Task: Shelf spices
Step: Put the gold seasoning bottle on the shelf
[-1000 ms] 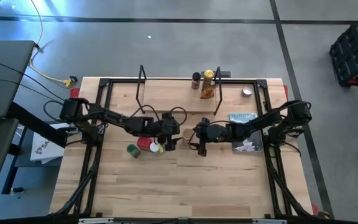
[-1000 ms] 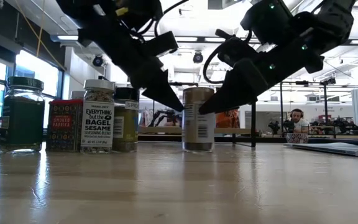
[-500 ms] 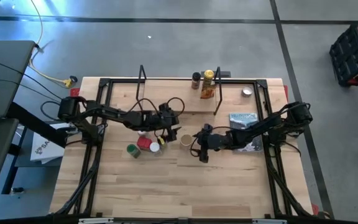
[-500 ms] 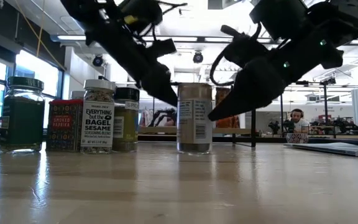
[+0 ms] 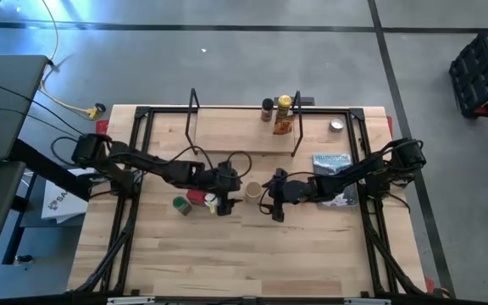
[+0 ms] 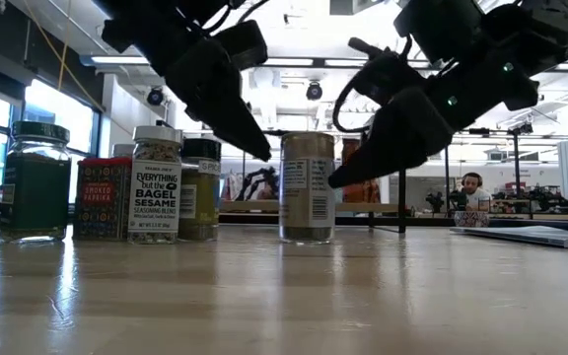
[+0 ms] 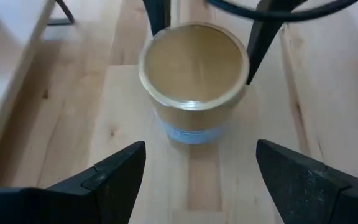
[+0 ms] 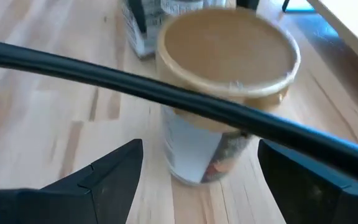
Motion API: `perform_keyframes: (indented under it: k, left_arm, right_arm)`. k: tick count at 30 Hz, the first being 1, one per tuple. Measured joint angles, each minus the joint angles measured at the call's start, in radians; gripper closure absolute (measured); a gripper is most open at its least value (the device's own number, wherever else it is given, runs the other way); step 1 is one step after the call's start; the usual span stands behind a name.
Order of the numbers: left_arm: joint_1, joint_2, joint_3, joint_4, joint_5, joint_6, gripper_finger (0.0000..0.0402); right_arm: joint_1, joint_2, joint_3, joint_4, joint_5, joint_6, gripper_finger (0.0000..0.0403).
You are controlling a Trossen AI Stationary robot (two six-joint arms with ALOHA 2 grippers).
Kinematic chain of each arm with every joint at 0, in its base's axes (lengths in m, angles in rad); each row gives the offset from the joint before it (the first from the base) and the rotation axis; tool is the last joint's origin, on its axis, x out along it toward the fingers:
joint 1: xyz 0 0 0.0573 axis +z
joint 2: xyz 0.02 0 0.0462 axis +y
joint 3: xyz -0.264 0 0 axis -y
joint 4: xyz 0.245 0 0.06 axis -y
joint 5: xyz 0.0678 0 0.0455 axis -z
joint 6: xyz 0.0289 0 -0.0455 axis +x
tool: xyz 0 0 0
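A tan-lidded spice jar (image 5: 252,189) (image 6: 307,187) stands upright on its base at mid-table, between my two grippers. My left gripper (image 5: 225,202) (image 7: 201,149) hangs open just left of it, raised and tilted down, with the jar (image 7: 193,74) ahead of its fingertips. My right gripper (image 5: 273,196) (image 8: 201,146) is open at the jar's right side, with the jar (image 8: 225,81) ahead between its fingers. The shelf (image 5: 235,135) lies at the far side and carries a dark jar (image 5: 268,108), a yellow jar (image 5: 285,103) and an orange packet (image 5: 282,127) at its right end. My right gripper has one fingertip (image 6: 335,180) right beside the jar's right wall, coming slanting down from the table's right. I cannot tell whether it touches. The jar stands upright on the table. My left gripper touches nothing.
A cluster of spices stands left of the left gripper: a green jar (image 6: 35,182), a red tin (image 6: 104,197), a white-lidded jar (image 6: 156,184) and a dark-lidded jar (image 6: 200,189). A silver disc (image 5: 336,125) and a booklet (image 5: 330,159) lie at the far right.
My left gripper has moved toward the table's near edge, close to the tan-lidded jar, still open. The jar has slid a little toward the near edge and stays upright.
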Motion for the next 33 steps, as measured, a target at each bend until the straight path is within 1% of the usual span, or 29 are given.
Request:
perform_keyframes:
  k: [2,6,7,15,18,21,23,28,33]
  left_arm:
    - [-0.005,0.028,0.0,0.039,-0.031,-0.006,0.0101]
    - [-0.003,0.077,0.0,0.134,-0.14,-0.011,0.0101]
    - [0.002,0.084,0.0,0.151,-0.15,-0.01,0.0101]
    - [0.059,0.091,0.0,0.186,-0.148,0.011,0.0101]
    - [0.076,0.091,0.0,0.191,-0.171,0.025,0.0101]
    - [0.093,0.092,0.002,0.206,-0.212,0.03,0.0101]
    - [0.098,0.094,-0.001,0.19,-0.222,0.04,0.0101]
    - [0.101,0.094,-0.001,0.188,-0.2,0.049,0.0101]
    - [0.1,0.094,-0.001,0.185,-0.195,0.049,0.0101]
  right_arm:
    - [-0.001,0.0,0.001,0.022,-0.003,-0.005,0.0091]
    - [-0.002,0.0,0.0,0.025,0.008,-0.005,0.0091]
    - [-0.004,0.0,0.0,0.025,0.011,-0.004,0.0091]
    - [0.0,-0.003,0.0,-0.034,0.068,0.039,0.0091]
    - [0.002,-0.003,0.0,-0.069,0.068,0.073,0.0091]
    - [0.012,-0.002,0.0,-0.094,0.033,0.096,0.0091]
    - [0.022,-0.003,0.0,-0.103,0.033,0.105,0.0091]
    - [0.047,-0.003,0.0,-0.108,0.07,0.116,0.0091]
    - [0.066,-0.006,0.0,-0.106,0.136,0.115,0.0091]
